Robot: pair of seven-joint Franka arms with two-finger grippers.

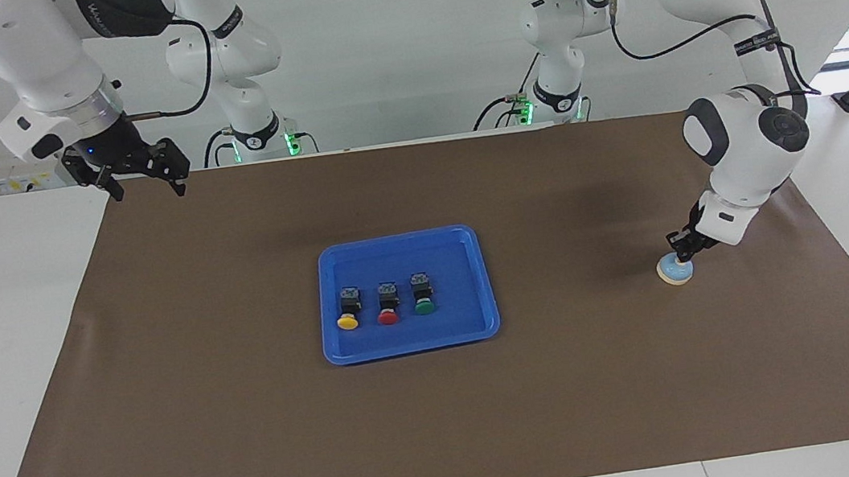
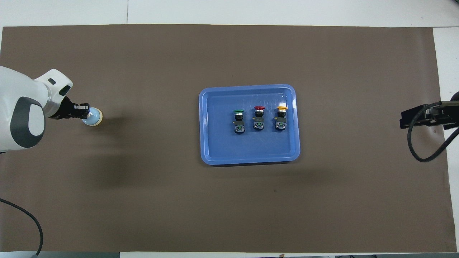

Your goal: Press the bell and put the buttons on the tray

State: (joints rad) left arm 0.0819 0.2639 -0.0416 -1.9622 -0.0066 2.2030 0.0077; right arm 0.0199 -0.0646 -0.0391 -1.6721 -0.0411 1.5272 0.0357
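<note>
Left gripper (image 1: 678, 254) down on the bell (image 1: 675, 271), fingertips together and resting on its top — the bell sitting on the brown mat (image 1: 253, 422) near the edge at the left arm's end of the table. Right gripper (image 1: 147, 187) raised over the mat's edge by the right arm's base, fingers apart, holding nothing, waiting. In the middle of the mat, a blue tray (image 1: 411, 345) with 3 buttons lying in a row inside it — yellow button (image 1: 347, 314), red button (image 1: 387, 308), green button (image 1: 423, 299) — caps pointing away from the robots, none touching the rim.
</note>
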